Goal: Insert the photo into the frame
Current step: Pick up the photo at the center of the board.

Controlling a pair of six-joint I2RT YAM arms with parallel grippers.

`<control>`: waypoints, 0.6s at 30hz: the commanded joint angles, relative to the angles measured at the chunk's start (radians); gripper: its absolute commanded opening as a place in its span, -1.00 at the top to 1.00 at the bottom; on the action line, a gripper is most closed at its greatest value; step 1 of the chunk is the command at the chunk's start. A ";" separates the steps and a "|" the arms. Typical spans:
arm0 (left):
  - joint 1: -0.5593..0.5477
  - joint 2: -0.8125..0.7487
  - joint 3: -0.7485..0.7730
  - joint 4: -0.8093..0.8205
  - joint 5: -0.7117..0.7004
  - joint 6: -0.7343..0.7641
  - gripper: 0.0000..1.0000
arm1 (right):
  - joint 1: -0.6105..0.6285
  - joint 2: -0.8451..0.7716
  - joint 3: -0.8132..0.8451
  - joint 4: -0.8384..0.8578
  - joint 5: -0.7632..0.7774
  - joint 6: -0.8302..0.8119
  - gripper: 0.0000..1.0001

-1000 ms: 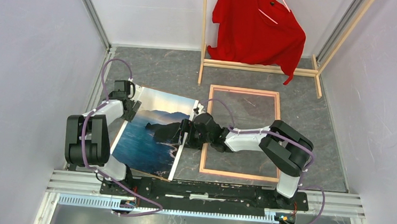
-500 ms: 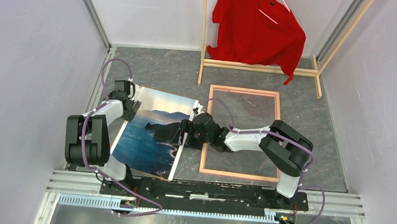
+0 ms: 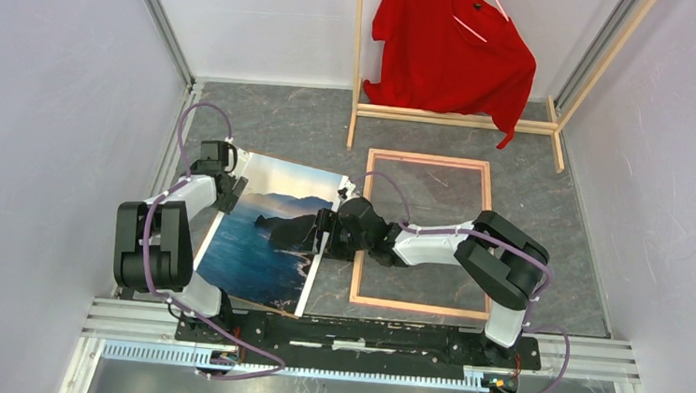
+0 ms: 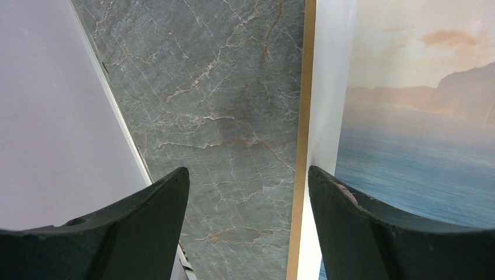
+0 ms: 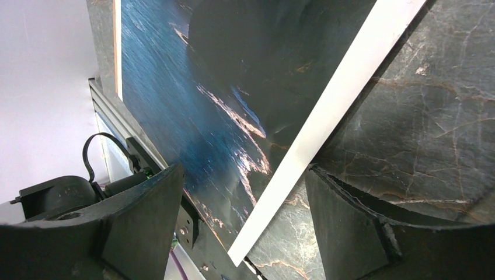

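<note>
I am poising my left end effector [image 3: 229, 188] at the left edge of the photo [image 3: 261, 237], near its far corner, fingers spread wide. My right end effector [image 3: 325, 233] is hanging at the photo's white right border, fingers also wide apart, pinching nothing. The photo is lying on the desk [image 3: 275, 125], just left of the frame [image 3: 430, 158].

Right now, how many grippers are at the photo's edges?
2. The left gripper straddles the photo's left edge near the far corner; the right gripper straddles its right edge, on the side toward the frame. Both stand open, neither clamped.
</note>
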 commanded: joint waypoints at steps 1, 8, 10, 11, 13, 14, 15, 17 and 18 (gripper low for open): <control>-0.005 0.051 -0.032 -0.019 0.048 0.005 -0.63 | 0.007 -0.043 0.028 0.044 -0.007 -0.006 -0.64; -0.004 0.050 -0.035 -0.017 0.046 0.008 -0.62 | 0.008 -0.049 0.030 0.062 -0.019 0.001 -0.63; -0.005 0.049 -0.035 -0.018 0.044 0.009 -0.62 | 0.009 -0.057 0.030 0.063 -0.020 0.002 -0.63; -0.004 0.049 -0.035 -0.018 0.045 0.009 -0.62 | 0.007 -0.061 0.030 0.064 -0.018 0.001 -0.63; -0.004 0.051 -0.035 -0.018 0.046 0.010 -0.62 | 0.008 -0.069 0.030 0.063 -0.015 0.001 -0.64; -0.005 0.051 -0.034 -0.019 0.047 0.009 -0.62 | 0.008 -0.072 0.029 0.063 -0.015 0.002 -0.63; -0.006 0.050 -0.034 -0.019 0.047 0.008 -0.62 | 0.007 -0.074 0.028 0.063 -0.015 0.004 -0.63; -0.006 0.050 -0.033 -0.018 0.047 0.009 -0.62 | 0.007 -0.077 0.028 0.066 -0.015 0.005 -0.64; -0.006 0.051 -0.034 -0.018 0.047 0.009 -0.62 | 0.007 -0.077 0.028 0.066 -0.016 0.005 -0.63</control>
